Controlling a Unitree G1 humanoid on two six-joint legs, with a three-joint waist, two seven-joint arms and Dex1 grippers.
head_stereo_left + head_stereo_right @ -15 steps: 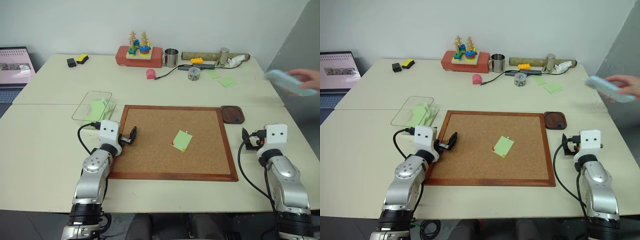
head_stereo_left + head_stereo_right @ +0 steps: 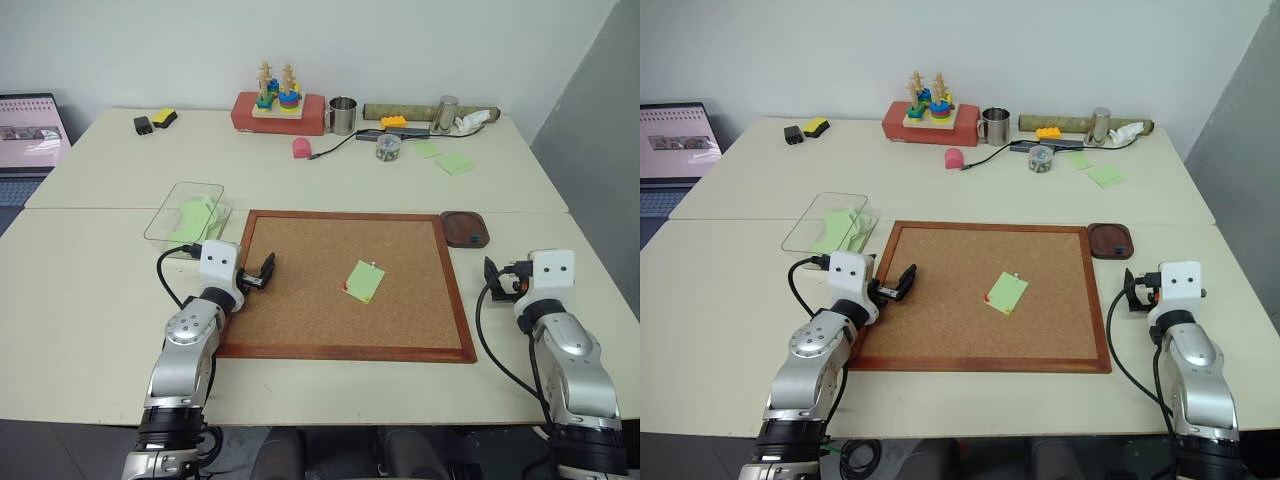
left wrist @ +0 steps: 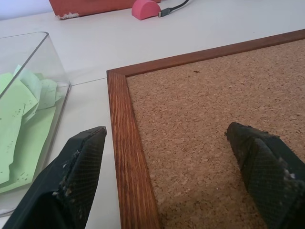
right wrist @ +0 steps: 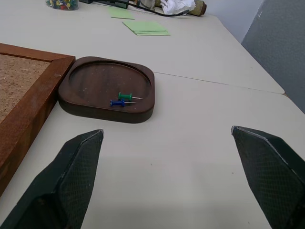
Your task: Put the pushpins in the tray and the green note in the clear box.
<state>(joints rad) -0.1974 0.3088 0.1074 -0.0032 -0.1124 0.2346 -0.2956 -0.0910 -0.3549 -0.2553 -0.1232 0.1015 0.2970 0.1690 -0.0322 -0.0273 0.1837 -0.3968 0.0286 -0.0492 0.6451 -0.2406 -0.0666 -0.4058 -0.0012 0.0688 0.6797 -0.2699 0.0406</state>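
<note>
light green square paper note (image 2: pixel 364 280) is pinned on cork board (image 2: pixel 300 300) | left gripper (image 3: pixel 167 176) is spread apart, empty | right gripper (image 4: pixel 167 176) is spread apart near dark brown wooden tray (image 4: pixel 95 107)

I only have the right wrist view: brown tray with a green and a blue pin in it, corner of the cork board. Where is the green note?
Observer: The green note lies on the cork board, right of its middle.
Operator: Pinned?
Observer: A pin head shows at its upper edge and a red one at its lower left corner.
Operator: And the clear box?
Observer: The clear box sits off the board's far left corner, green papers already inside.
Operator: Left gripper?
Observer: The left gripper is open over the board's left edge, empty.
</note>
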